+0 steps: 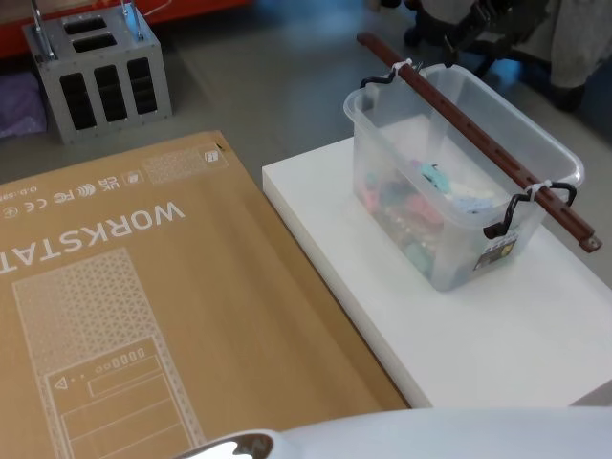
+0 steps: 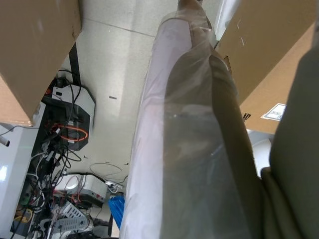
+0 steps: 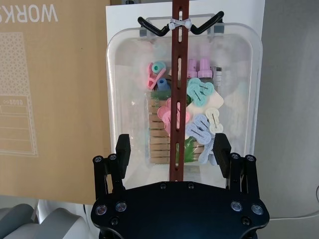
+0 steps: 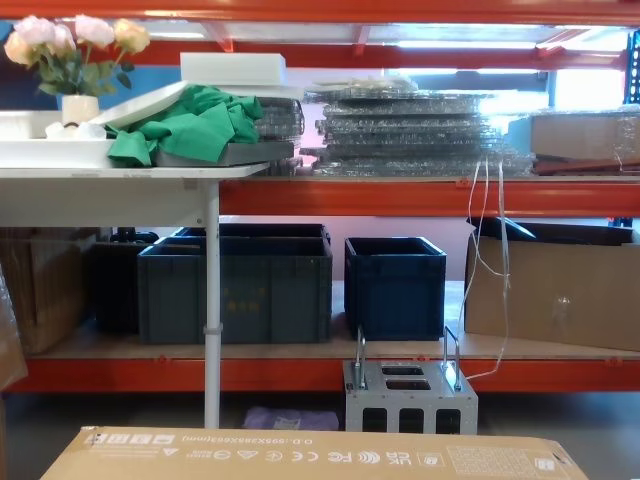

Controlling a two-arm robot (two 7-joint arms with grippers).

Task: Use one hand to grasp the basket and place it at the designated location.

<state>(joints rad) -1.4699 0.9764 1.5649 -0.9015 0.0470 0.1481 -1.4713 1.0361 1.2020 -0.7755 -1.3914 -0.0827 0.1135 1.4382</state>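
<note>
Basket (image 1: 382, 158), clear plastic, brown bar handle (image 1: 473, 138): on white surface (image 1: 497, 335), far edge. Right tool (image 3: 172, 152): open, over handle.

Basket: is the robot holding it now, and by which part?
No, nothing is held. The right tool is open above the basket, its fingers wide apart on either side of the reddish-brown bar handle, not gripping it.

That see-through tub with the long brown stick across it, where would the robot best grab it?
By the middle of the bar handle, from straight above: it spans the basket rim to rim, thin enough for the open right pincer to straddle, and a central grip should keep it level.
</note>
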